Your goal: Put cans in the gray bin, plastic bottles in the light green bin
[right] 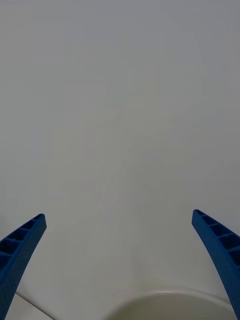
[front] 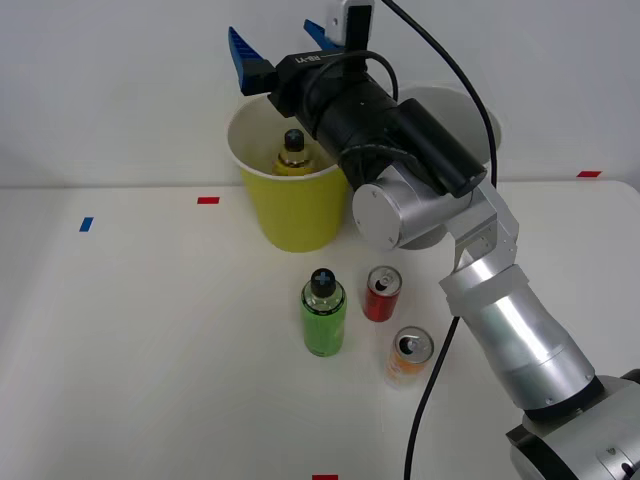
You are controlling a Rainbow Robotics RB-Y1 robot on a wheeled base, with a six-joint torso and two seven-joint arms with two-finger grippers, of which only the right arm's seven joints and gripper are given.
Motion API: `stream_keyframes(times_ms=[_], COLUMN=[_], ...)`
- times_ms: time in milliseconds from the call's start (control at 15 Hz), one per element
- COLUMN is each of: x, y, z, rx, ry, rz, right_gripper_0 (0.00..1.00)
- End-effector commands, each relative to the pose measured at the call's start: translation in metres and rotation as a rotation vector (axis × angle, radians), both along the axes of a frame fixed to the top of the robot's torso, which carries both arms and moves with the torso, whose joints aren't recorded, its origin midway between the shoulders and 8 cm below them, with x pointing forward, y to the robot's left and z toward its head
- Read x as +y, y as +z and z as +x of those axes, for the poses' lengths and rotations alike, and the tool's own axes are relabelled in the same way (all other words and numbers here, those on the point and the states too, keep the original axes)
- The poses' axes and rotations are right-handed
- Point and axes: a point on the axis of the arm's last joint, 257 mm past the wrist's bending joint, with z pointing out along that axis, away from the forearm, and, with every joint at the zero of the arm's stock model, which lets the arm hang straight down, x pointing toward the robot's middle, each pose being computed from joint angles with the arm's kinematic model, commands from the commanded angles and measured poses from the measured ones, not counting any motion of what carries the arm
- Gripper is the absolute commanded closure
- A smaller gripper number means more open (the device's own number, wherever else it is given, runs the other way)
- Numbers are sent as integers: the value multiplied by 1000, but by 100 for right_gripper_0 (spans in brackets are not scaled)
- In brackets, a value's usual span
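Cans nearest me on the table (front: pixel 130 350): orange-and-white can (front: pixel 409 357) at about five o'clock from table centre, red can (front: pixel 381 293) just beyond it at eleven o'clock of it, the two near but apart. Green bottle (front: pixel 324 312) upright beside the red can, at its nine o'clock. Farther out, light green bin (front: pixel 289 200), yellow bottle (front: pixel 293 153) upright inside it. Gray bin (front: pixel 478 118) at the green bin's three o'clock, mostly hidden behind my arm. My right gripper (front: pixel 280 42) hangs above the green bin's far rim, fingers (right: pixel 20 250) spread wide, nothing between them; wrist view catches a curved white rim (right: pixel 165 296) below a blank wall.
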Motion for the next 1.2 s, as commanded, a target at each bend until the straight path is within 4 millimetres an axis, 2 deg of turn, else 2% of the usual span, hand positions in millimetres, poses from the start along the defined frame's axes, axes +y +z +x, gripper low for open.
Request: stream_keyframes(times_ms=[67, 467, 600, 733, 933, 1200], x=[-1, -2, -14, -40, -72, -122], y=[1, 3, 0, -2, 1, -15], z=[0, -3, -2, -7, -31, -64], rx=[-3, -25, -44, -84, -95, -80], ry=[-1, 4, -16, -44, -45, -76], rz=[1, 6, 11, 41, 85, 113], right_gripper_0=[0, 0, 0, 0, 0, 0])
